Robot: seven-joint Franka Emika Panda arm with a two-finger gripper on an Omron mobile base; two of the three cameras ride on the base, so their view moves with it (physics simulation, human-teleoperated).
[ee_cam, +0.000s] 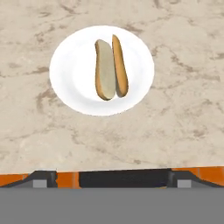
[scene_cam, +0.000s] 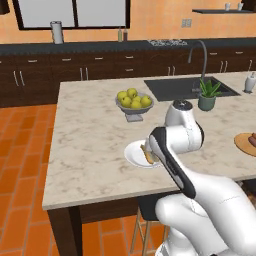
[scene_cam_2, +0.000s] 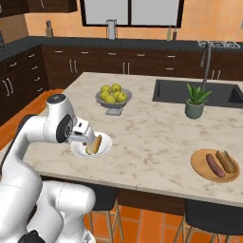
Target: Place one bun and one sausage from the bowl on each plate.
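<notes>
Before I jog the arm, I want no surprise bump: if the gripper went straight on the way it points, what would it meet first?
Probably the bun lying on the white plate; the open gripper looks down at it, slightly off-centre, so depth is uncertain.

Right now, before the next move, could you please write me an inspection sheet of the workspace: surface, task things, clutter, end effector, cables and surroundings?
Surface: marble island counter with a dark sink set in it.
Task things: white plate holds one split bun, no sausage on it. Wooden plate holds one sausage and a browner piece beside it, probably the other bun. Bowl: nothing seen.
Clutter: grey footed bowl of yellow-green fruit, potted plant, both apart from the plates.
End effector: end effector over the white plate, open, holding nothing.
Cables: nothing seen.
Surroundings: dark cabinets, orange tile floor, stools under the counter edge.
</notes>
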